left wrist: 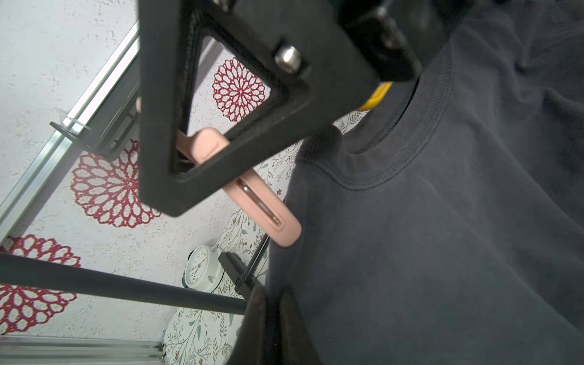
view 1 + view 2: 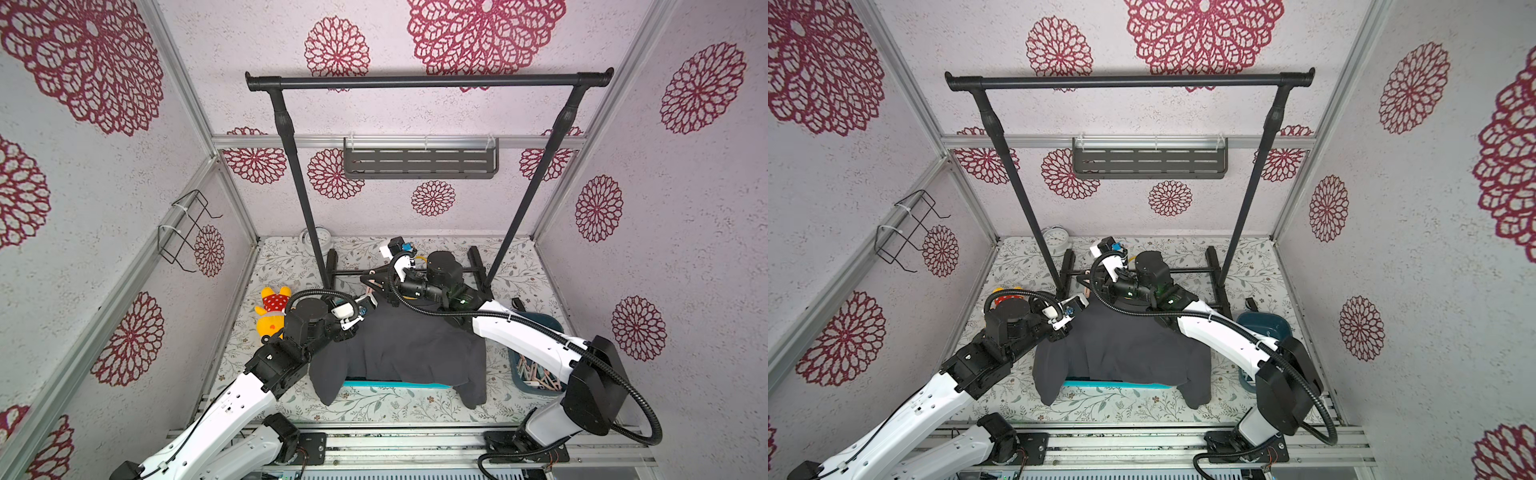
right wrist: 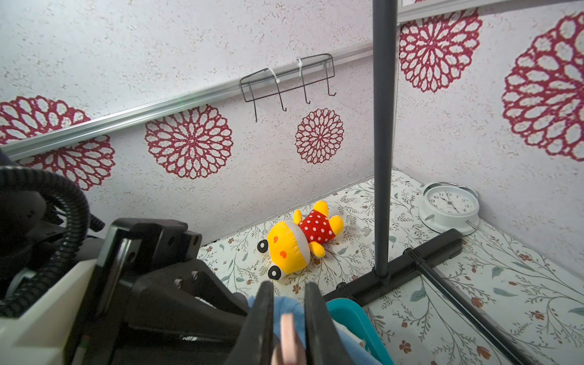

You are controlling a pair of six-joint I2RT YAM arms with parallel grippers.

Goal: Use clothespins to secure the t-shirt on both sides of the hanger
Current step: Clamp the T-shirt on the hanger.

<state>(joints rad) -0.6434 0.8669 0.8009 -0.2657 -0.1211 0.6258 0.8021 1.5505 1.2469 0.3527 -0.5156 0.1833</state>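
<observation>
A dark grey t-shirt lies draped over a teal container. The hanger is inside it, and only its yellow hook shows at the collar. My left gripper is shut on the fabric at the shirt's left shoulder edge. My right gripper is shut on a pink clothespin. The clothespin's tip touches that same shoulder edge just above the left gripper. Several more pastel clothespins lie in a blue bin at the right, under the right arm.
A black clothes rack stands behind the shirt, its base bars on the floral table. A yellow plush toy lies at the left. A white alarm clock sits in the back corner. The walls carry a grey shelf and wire hooks.
</observation>
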